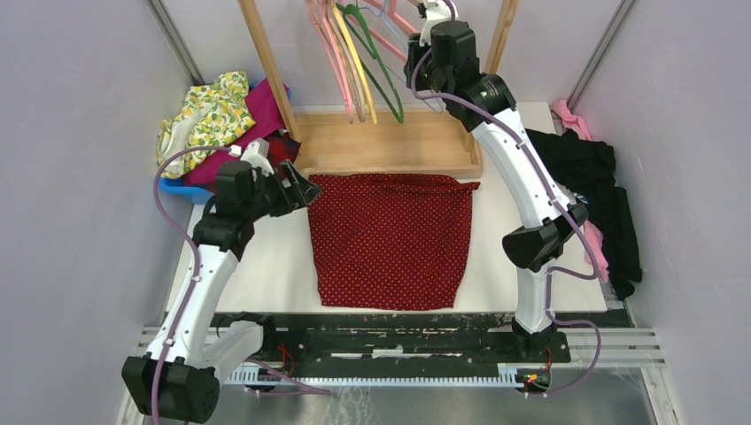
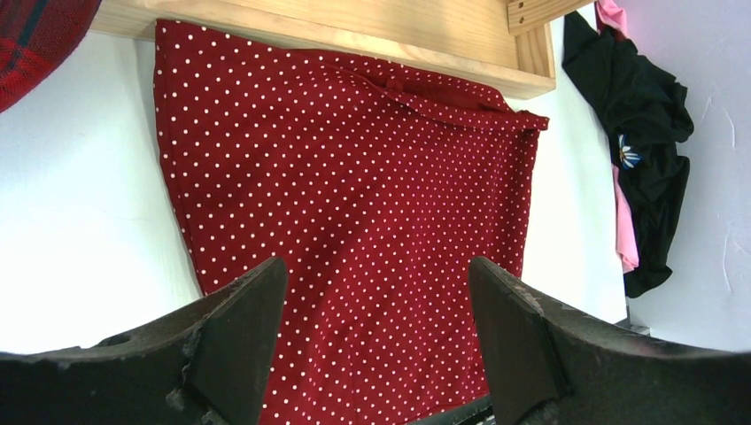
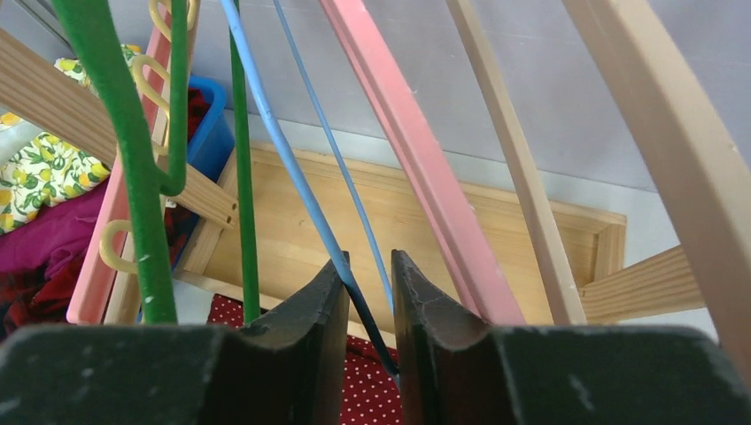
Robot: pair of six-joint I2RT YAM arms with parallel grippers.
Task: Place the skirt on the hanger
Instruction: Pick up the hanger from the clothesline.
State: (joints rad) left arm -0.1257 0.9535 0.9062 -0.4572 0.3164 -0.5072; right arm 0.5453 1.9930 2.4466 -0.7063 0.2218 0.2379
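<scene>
- Left pincer [image 1: 304, 190] [image 2: 376, 274]: jaws stood wide apart with nothing between them, and it hung above the counter [image 1: 266, 257].
- The skirt [image 1: 390, 239] [image 2: 354, 177] lay flat on the counter, ahead of and below the left pincer. Its near side edge was closest to the fingers, and its far edge lay against the wooden rack base [image 1: 390, 146].
- Right pincer [image 1: 416, 35] [image 3: 370, 266]: it was raised among the hangers on the rack, well beyond the skirt.
- The hanger [image 3: 266, 115]: its thin blue wire ran down into the narrow gap between the right pincer's fingers, against the finger on the left of the wrist view. The gap looked wider than the wire, so I could not tell whether it was clamped.
- A green hanger [image 3: 133, 159] hung to the left of the right pincer, and a pink hanger [image 3: 416, 150] to its right.
</scene>
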